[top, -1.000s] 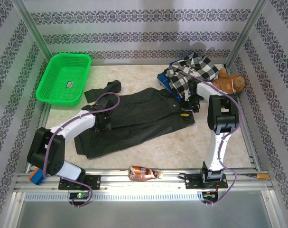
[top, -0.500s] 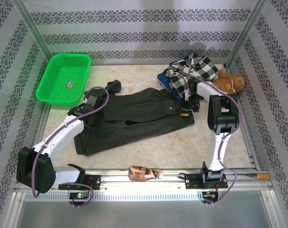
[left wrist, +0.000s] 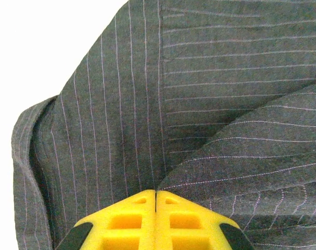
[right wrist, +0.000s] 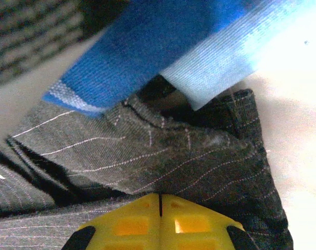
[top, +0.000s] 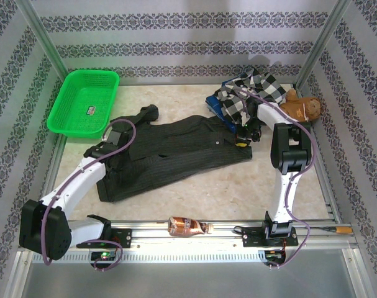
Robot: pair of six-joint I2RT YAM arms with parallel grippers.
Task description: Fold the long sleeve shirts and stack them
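Left arm reaches out long and low, wrist tipped down; left pincer (left wrist: 156,194) is pressed together, pinching a fold of the charcoal shirt (top: 176,155) right at its tips. Right arm stands upright, elbow bent sharply; right pincer (right wrist: 160,198) is clamped on the shirt's other end. Blue garment (right wrist: 147,47) lies just beyond its tips, checked flannel (top: 253,93) farther behind, all on the bench (top: 238,186)
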